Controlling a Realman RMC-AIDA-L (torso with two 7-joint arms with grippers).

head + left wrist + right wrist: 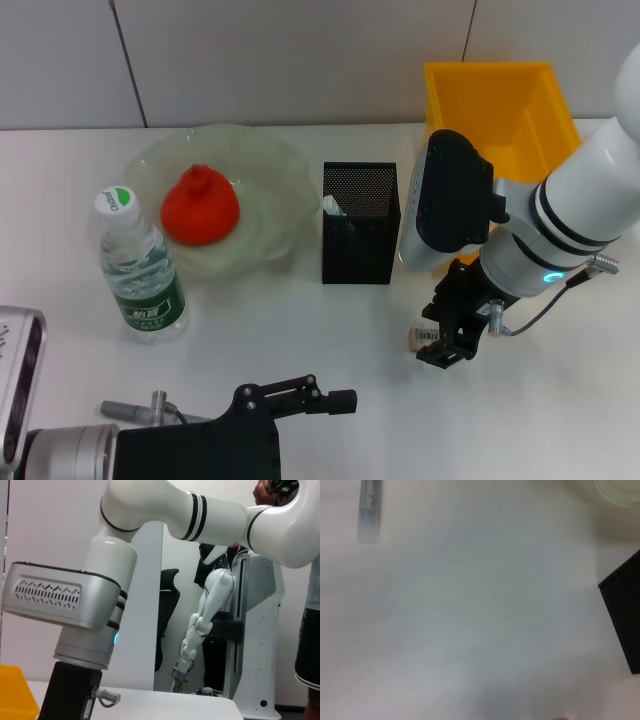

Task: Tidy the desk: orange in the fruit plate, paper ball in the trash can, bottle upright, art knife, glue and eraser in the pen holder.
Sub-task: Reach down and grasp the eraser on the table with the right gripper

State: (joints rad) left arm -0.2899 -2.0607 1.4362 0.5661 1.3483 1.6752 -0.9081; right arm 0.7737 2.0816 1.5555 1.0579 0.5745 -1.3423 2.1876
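The orange (199, 206) lies in the green glass fruit plate (275, 180). To the plate's left, the bottle (141, 265) stands upright. A black mesh pen holder (360, 222) holds a white and green item (337, 207). The yellow trash can (500, 100) is at the back right. My right gripper (447, 340) hangs low over the table in front of and to the right of the pen holder, part open at a small beige eraser (427, 338) with a barcode label. My left gripper (330, 393) rests open at the near edge. The paper ball and the art knife are out of view.
The right forearm (590, 200) reaches in from the right, over the trash can's front. The left wrist view shows that arm (95, 610) and a corner of the yellow can (15, 692). The right wrist view shows bare tabletop and a pen holder corner (625, 615).
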